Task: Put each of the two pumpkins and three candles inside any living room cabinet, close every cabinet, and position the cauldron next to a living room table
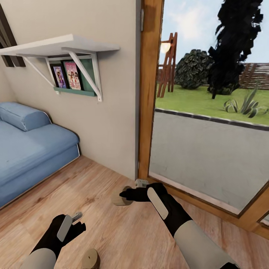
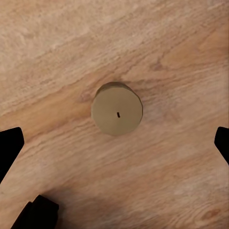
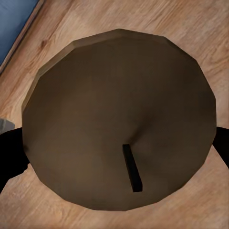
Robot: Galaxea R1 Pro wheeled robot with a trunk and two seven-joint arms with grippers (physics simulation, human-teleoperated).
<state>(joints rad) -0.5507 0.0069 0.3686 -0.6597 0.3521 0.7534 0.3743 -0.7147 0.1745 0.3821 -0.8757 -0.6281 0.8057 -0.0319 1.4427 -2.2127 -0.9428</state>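
My right gripper [image 1: 125, 195] is shut on a beige-tan candle [image 1: 118, 199], held just above the wooden floor near the glass door. In the right wrist view the candle's top [image 3: 119, 109], with its short black wick, sits between the dark fingertips [image 3: 7, 157]. My left gripper [image 1: 78, 221] is open and hangs over the floor. The left wrist view shows a second candle [image 2: 117, 114] upright on the boards, centred between the widely parted fingertips [image 2: 9, 148]. A candle [image 1: 90, 259] also stands by my left forearm. The pumpkins, cabinet, cauldron and table are out of view.
A blue sofa [image 1: 30, 149] runs along the left. Above it, a white bracket shelf [image 1: 63, 46] with picture frames juts from the beige wall. A wooden door frame [image 1: 149, 93] and glass pane border the right, with the garden outside. Wooden floor [image 1: 123, 239] lies between the two arms.
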